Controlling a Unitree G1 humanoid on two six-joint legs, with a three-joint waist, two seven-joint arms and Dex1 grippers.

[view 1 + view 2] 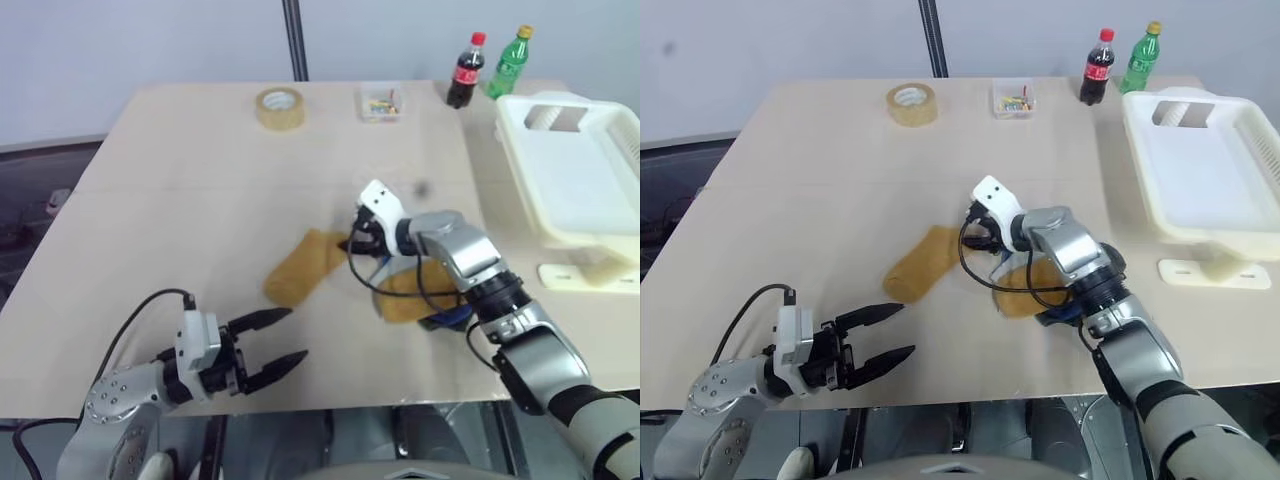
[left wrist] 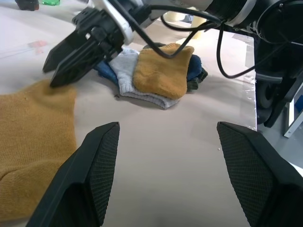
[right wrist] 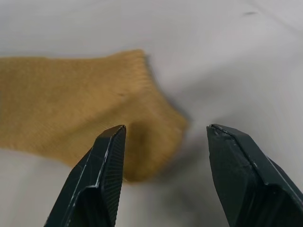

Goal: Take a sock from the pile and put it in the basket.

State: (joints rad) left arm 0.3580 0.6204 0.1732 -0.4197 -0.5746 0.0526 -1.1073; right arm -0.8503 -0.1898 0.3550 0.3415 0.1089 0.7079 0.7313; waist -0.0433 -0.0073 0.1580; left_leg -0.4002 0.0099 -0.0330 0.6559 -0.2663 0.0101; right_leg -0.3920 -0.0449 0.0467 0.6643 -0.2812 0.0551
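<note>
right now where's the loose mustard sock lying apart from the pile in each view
Left eye: sock at table centre, just left of the right hand.
Right eye: sock, same spot.
Left wrist: sock, beside the pile.
Right wrist: sock beyond the open fingers.
Shared landmark: the right hand.

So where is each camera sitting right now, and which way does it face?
Head pair: look forward and down over the table, both arms showing, basket at right.
Left wrist: looks along the open left gripper at the pile.
Right wrist: looks along the open right gripper down at the loose sock.
Shared: left wrist also catches that sock and the right gripper.
</note>
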